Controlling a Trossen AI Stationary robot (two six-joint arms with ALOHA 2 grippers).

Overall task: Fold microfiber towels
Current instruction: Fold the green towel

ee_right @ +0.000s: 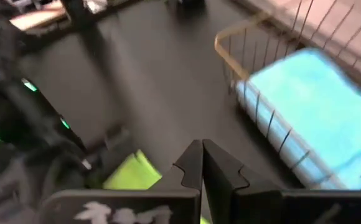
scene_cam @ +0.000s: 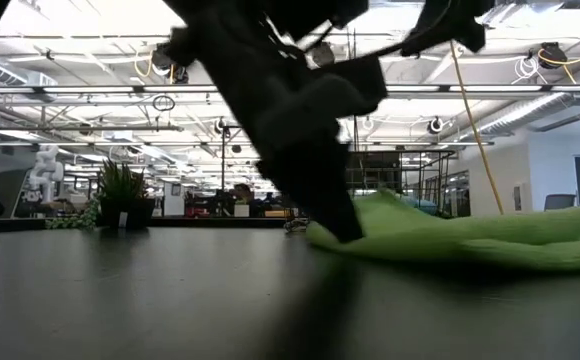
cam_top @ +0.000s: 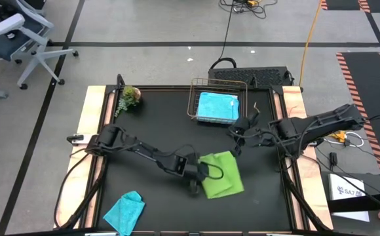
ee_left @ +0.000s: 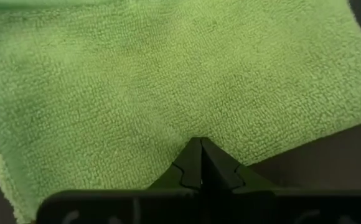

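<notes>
The lime green towel (cam_top: 222, 175) lies folded on the dark desk (cam_top: 151, 118), and the left claw (cam_top: 198, 172) sits right at its near edge, fingers pressed together with nothing visibly pinched between them; in the left wrist view the towel (ee_left: 168, 87) spreads directly ahead of the closed tips, its long axis running crosswise to the claw, so any next fold or pick seems to turn on that edge just in front of the fingers. The left claw is far nearer to this towel than the right claw (cam_top: 237, 145), which hangs above the desk between the green towel and the wire basket (cam_top: 193, 98), also pressed together and empty. A sky blue towel (cam_top: 217, 107) lies folded in that basket, and a teal towel (cam_top: 126, 211) sits crumpled at the desk's front left, to the left of the left claw. Whether the left tips touch the desk or the cloth edge is hard to make out; the low view is largely blocked by the arm, and no white or pink towel shows
</notes>
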